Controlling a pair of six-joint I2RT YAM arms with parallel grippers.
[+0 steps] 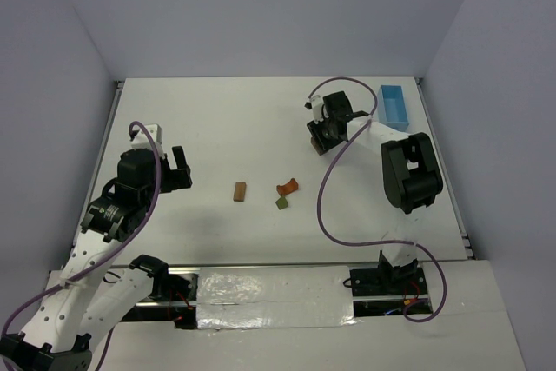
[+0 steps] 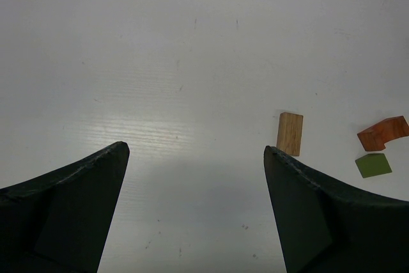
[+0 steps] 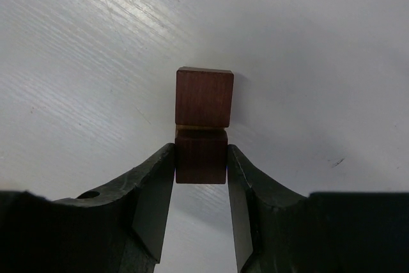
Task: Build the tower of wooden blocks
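My right gripper (image 1: pixel 320 140) is at the back right of the table, shut on a dark red block (image 3: pixel 200 156). A second dark red block (image 3: pixel 204 97) lies just past the fingertips and touches the held one, with a thin tan sliver showing between them. My left gripper (image 1: pixel 179 171) is open and empty over bare table, and in its wrist view the gripper (image 2: pixel 195 148) has wide jaws. A tan block (image 1: pixel 240 191) lies flat to its right, also in the left wrist view (image 2: pixel 289 133). An orange arch block (image 1: pixel 287 187) (image 2: pixel 383 132) and an olive green block (image 1: pixel 282 203) (image 2: pixel 373 165) lie mid-table.
A light blue tray (image 1: pixel 395 103) stands at the back right, beside the right arm. White walls close the table at the back and sides. The right arm's cable (image 1: pixel 326 202) loops over the table right of the loose blocks.
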